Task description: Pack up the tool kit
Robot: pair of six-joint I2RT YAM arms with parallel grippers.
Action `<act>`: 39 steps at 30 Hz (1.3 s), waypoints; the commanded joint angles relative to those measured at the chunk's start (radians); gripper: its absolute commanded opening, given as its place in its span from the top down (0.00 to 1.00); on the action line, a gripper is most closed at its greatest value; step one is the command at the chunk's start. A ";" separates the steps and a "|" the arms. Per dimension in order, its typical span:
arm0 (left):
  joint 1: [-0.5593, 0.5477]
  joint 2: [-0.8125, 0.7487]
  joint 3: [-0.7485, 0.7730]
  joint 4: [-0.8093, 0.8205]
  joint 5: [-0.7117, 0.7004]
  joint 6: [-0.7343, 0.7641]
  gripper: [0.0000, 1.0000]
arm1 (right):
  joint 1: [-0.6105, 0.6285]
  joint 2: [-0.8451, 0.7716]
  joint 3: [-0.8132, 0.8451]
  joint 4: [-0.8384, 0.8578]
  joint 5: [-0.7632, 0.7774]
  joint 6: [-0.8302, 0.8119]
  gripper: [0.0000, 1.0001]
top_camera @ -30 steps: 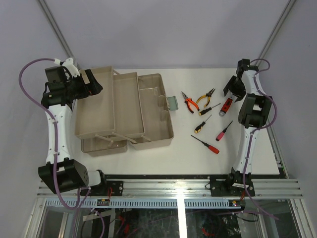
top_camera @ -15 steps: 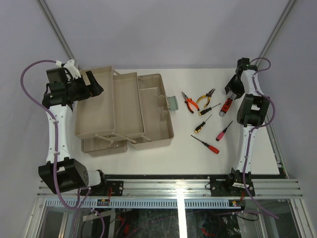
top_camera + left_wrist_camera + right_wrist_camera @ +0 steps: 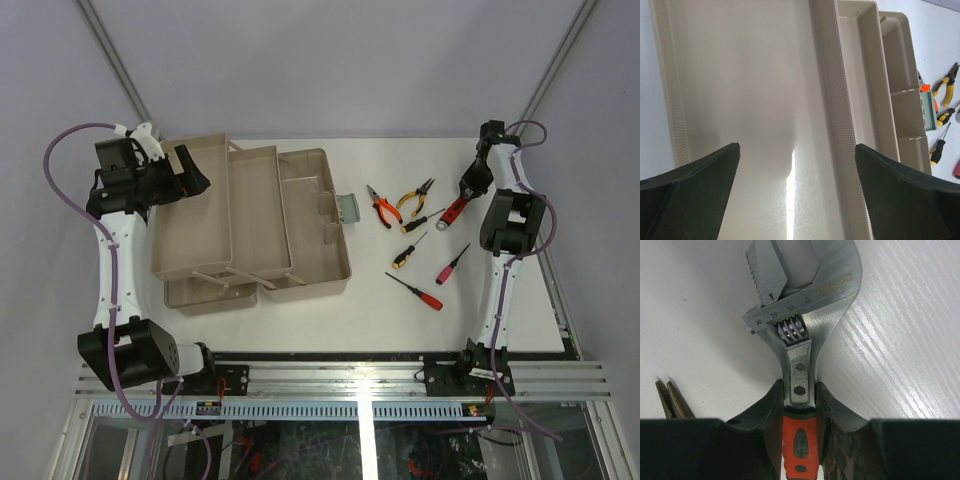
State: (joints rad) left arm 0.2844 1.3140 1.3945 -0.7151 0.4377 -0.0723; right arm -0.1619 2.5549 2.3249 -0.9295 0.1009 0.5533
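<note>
Narrowing from the wide spread of a second ago, the right gripper (image 3: 800,399) now has its jaws pinching the wrench (image 3: 802,300) at the neck, where the metal shank meets the red grip. Seen from above, the wrench is at about 2 o'clock, with the desk (image 3: 330,320) as its background. I cannot tell whether it has left the surface.

Over at 10 o'clock, the left gripper (image 3: 796,146) has barely shifted. Its jaws stay spread wide above the bare floor of the outer tray (image 3: 190,215).

Nothing else has moved. The toolbox (image 3: 305,240) stands open at 9 o'clock, with a second tray (image 3: 258,210) between the outer one and the box, and its green latch (image 3: 347,207) faces 3 o'clock.

Just beyond the latch lie the red pliers (image 3: 381,208) and the yellow pliers (image 3: 414,197). Four screwdrivers are spread out below them: two yellow-handled (image 3: 423,220) (image 3: 408,250) and two red-handled (image 3: 451,264) (image 3: 415,292). All of the small tools are still outside the box.
</note>
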 commanded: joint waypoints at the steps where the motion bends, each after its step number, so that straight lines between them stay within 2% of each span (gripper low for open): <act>1: 0.005 -0.014 -0.012 -0.007 0.014 0.019 0.03 | -0.002 -0.031 -0.121 -0.044 0.000 -0.047 0.78; 9: 0.005 -0.018 -0.031 -0.009 0.023 0.018 0.03 | -0.004 -0.093 -0.242 -0.105 -0.042 -0.133 0.86; 20: 0.005 -0.031 -0.032 -0.013 0.039 0.031 0.03 | -0.003 -0.084 -0.305 -0.224 -0.014 -0.210 0.83; 24: 0.005 -0.040 -0.038 -0.013 0.047 0.033 0.03 | -0.002 -0.103 -0.401 -0.178 -0.017 -0.214 0.82; 28: 0.005 -0.042 -0.036 -0.014 0.052 0.031 0.03 | -0.002 -0.122 -0.476 -0.125 -0.031 -0.215 0.99; 29: 0.006 -0.042 -0.035 -0.015 0.054 0.029 0.03 | -0.003 -0.130 -0.492 -0.113 -0.032 -0.214 1.00; 34: 0.005 -0.045 -0.032 -0.016 0.060 0.024 0.03 | -0.002 -0.214 -0.544 -0.038 -0.074 -0.213 1.00; 39: 0.005 -0.043 -0.022 -0.018 0.062 0.022 0.03 | -0.002 -0.305 -0.495 -0.016 -0.160 -0.204 1.00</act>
State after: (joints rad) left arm 0.2844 1.2926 1.3624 -0.7364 0.4816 -0.0551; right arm -0.1734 2.2780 1.8370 -0.8921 0.0322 0.3649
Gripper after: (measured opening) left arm 0.970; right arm 0.319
